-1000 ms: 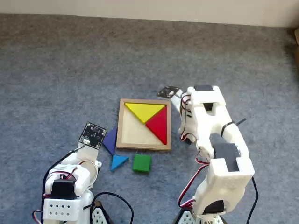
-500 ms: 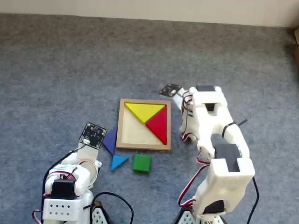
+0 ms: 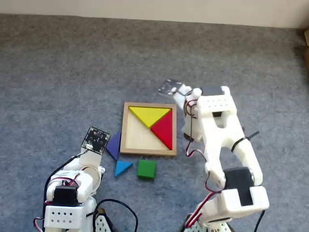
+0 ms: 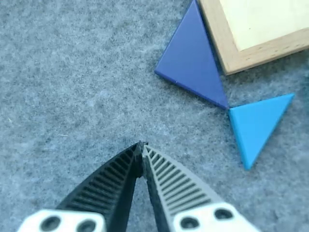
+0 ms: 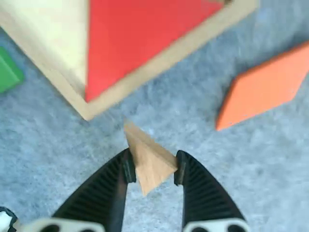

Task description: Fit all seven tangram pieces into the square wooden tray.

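Grey felt-like carpet (image 3: 72,63) spreads throughout; a pale strip (image 3: 145,9), perhaps a wall, lines the far edge.

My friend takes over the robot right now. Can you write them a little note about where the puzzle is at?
Left tool: shut, holding nothing, over the carpet near the dark blue triangle.
Right tool: shut on a tan triangle, close to a corner of the tray.
Done: the yellow triangle and red triangle lie in the tray.
Left: five pieces. These are the tan triangle, the dark blue triangle right by the tray's edge, the light blue triangle, the green square and the orange slanted piece. All but the tan triangle lie on the carpet.
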You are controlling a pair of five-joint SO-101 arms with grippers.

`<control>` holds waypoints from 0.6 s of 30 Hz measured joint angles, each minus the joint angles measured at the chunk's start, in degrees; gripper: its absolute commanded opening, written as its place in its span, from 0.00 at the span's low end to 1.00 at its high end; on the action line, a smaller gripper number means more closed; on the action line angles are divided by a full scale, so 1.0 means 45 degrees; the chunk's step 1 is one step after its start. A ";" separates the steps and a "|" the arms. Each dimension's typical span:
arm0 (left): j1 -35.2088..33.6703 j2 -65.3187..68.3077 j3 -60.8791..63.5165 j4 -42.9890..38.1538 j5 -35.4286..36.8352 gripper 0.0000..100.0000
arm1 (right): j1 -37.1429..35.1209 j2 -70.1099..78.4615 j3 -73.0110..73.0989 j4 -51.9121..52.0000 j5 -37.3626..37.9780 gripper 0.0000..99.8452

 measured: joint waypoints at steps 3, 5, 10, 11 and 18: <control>0.0000 0.0000 0.0000 0.0000 0.0000 0.01 | -0.0703 -0.0254 0.0000 0.0039 0.0000 0.04; 0.0000 0.0000 0.0000 0.0000 0.0000 0.01 | -0.1270 -0.0254 0.0000 0.0039 0.0000 0.04; 0.0000 0.0000 0.0000 0.0000 0.0000 0.01 | -0.2559 -0.0254 0.0000 -0.0488 0.0020 0.04; 0.0000 0.0000 0.0000 0.0000 0.0000 0.01 | -0.2774 -0.0254 0.0000 -0.0703 -0.0059 0.04; 0.0000 0.0000 0.0000 0.0000 0.0000 0.01 | -0.3810 -0.0254 0.0821 -0.2501 -0.1719 0.04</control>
